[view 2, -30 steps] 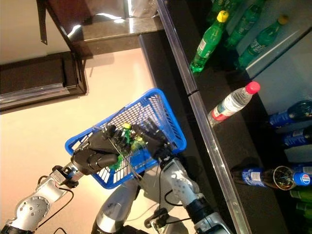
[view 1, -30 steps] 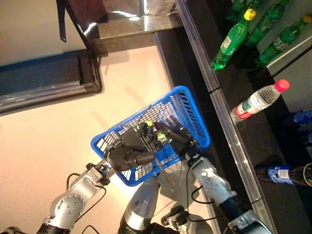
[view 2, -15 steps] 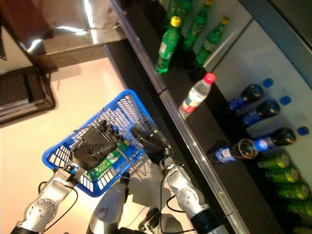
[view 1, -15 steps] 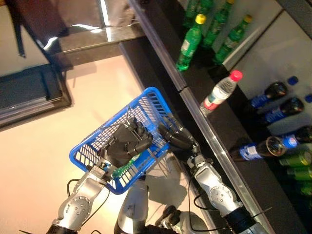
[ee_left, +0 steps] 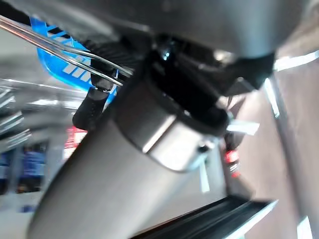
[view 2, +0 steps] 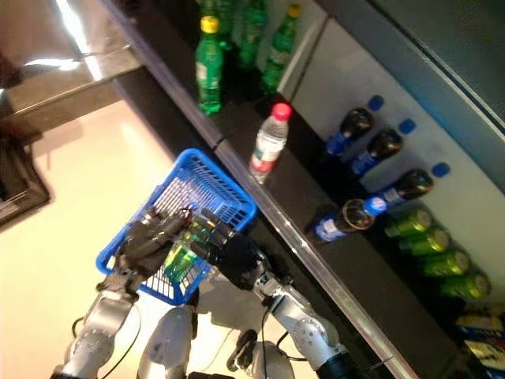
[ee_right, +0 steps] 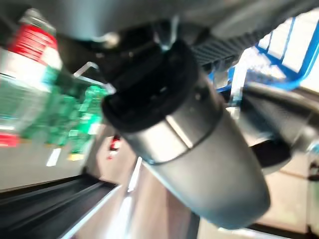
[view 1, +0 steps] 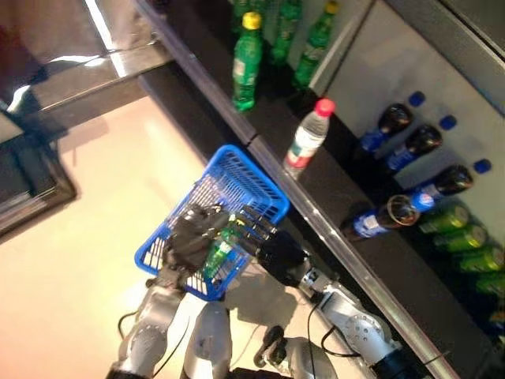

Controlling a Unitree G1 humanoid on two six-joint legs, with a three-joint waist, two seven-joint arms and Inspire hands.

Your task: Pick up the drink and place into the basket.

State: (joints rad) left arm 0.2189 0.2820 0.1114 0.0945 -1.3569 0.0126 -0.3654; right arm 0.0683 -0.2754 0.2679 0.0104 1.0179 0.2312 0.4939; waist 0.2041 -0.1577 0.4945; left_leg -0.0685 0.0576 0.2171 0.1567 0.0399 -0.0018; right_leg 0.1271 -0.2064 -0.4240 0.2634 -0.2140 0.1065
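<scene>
Found the green drink (view 1: 217,251) lying inside the blue basket (view 1: 257,177), low down between the two hands. Looked like the left robot hand (view 1: 193,233) had its fingers curled round the thin wire handle (ee_left: 50,45), holding the basket up over the floor, just left of the dark shelf (view 1: 319,193). Saw the right robot hand (view 1: 276,251) at the basket's near right side, fingers straight and spread, reaching in over the drink but not closed on it. Seemed almost done, with only the pulling back of that hand left. Could go wrong here: might catch a spread finger in the basket's bars and tip the basket, spilling the drink out. Might also swing the basket into the shelf edge, close on the right, and knock the water bottle (view 1: 308,142) standing there. Could slip off the thin handle too, if the grip went loose.
</scene>
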